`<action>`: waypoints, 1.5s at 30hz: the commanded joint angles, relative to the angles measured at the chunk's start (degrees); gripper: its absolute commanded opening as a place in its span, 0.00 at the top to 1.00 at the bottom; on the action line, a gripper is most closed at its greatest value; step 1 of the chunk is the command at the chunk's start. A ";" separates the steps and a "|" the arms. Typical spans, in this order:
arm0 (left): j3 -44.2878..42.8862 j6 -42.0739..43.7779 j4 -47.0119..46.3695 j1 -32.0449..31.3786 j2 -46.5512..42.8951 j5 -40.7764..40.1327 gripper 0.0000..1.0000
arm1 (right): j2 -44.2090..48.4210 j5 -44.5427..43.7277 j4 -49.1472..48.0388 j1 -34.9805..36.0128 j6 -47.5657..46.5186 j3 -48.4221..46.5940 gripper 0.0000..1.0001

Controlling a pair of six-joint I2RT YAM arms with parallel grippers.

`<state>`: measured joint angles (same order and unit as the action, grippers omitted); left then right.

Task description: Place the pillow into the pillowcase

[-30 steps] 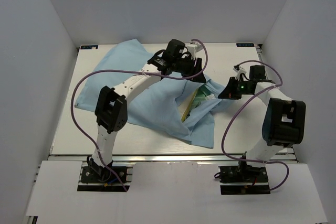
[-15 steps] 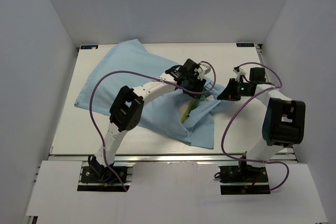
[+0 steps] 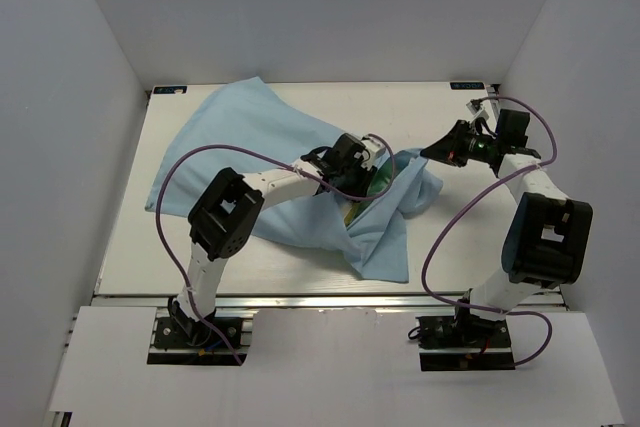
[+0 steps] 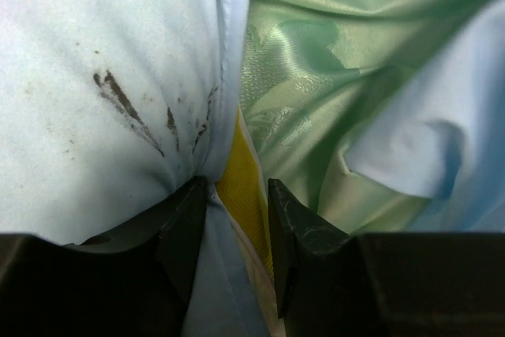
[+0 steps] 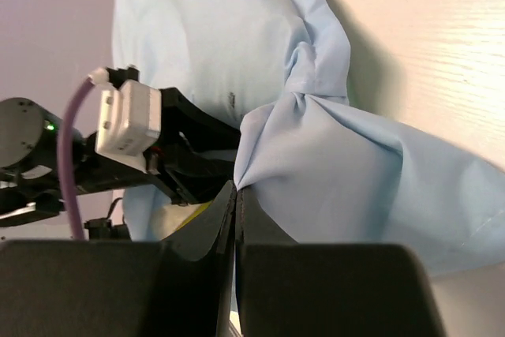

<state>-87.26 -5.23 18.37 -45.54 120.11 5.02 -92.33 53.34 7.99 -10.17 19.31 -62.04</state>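
Pillowcase (image 3: 250, 127): lies limp on the bench (image 3: 130, 237), blue face up, running from far left toward centre. The mouth is at centre, with the green lining showing.
Left gripper (image 4: 237, 195): at the mouth, part open around the yellow rim of the pillow (image 4: 246, 215), with a layer of blue cloth against one finger.
Pillow: mostly inside the pillowcase; only the rim shows.
Right gripper (image 5: 237, 189): fingers pressed together on a bunched fold of the pillowcase edge, right of the mouth.
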 commanded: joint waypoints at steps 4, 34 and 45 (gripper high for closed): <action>7.02 1.54 14.85 0.71 -0.23 3.32 0.51 | 2.60 3.34 -14.75 -1.78 8.63 -3.09 1.00; 9.69 -7.59 21.54 8.54 -40.90 5.08 0.34 | -2.66 -4.02 3.78 24.05 -8.59 -7.19 1.00; 32.06 -16.99 13.80 1.69 -50.86 7.56 0.29 | -5.67 -9.39 2.56 33.73 -6.92 -12.05 1.00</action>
<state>-56.42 -18.37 35.97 -40.64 73.43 12.19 -100.12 46.06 12.93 25.17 11.77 -74.13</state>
